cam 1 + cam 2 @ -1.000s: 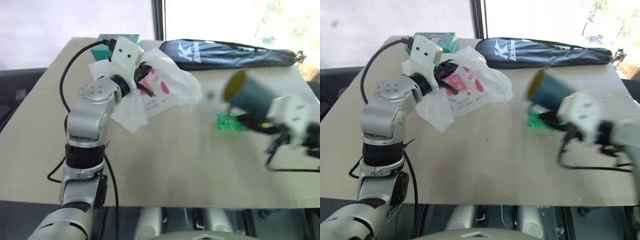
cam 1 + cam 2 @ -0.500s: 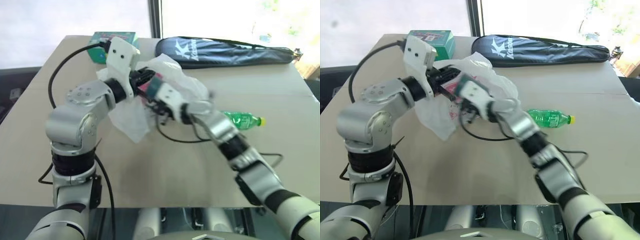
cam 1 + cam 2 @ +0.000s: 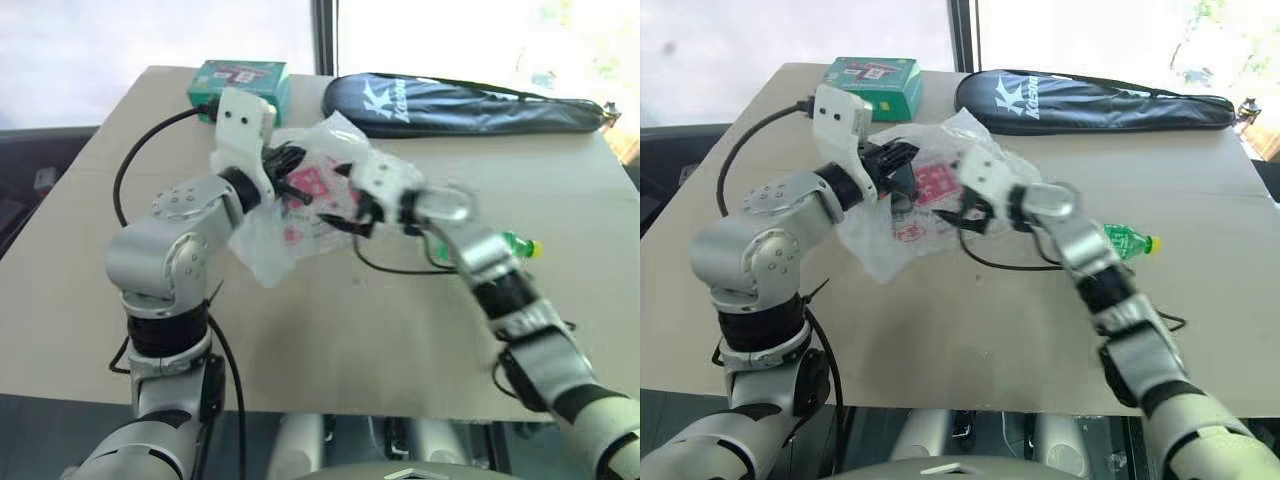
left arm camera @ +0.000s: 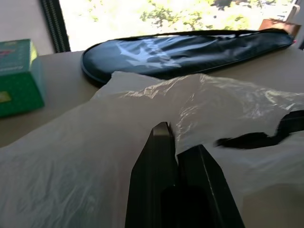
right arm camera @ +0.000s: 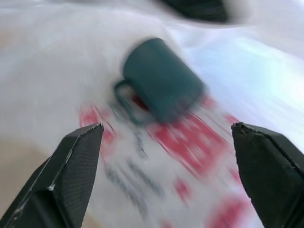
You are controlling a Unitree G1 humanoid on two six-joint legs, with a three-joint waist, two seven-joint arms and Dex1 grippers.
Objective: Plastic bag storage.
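Observation:
The plastic bag [image 3: 902, 232], translucent white with red-pink print, hangs crumpled over the table's middle left. My left gripper [image 3: 897, 160] is shut on its upper edge; in the left wrist view the two black fingers [image 4: 164, 156] are pressed together against the film. My right gripper [image 3: 970, 208] is at the bag's right side, open. In the right wrist view its fingers [image 5: 76, 166] stand wide apart, and a dark teal mug [image 5: 159, 80] shows blurred against the printed film, touching neither finger. I cannot tell whether the mug is inside the bag.
A long black racket cover [image 3: 1090, 100] lies along the table's far edge. A green box [image 3: 872, 82] stands at the far left. A green plastic bottle [image 3: 1127, 240] lies on its side to the right, behind my right forearm. Cables trail from both wrists.
My right arm swung in from the table's right to the bag, carrying the teal mug. Its gripper has opened and let the mug go. The left gripper kept its hold on the bag.

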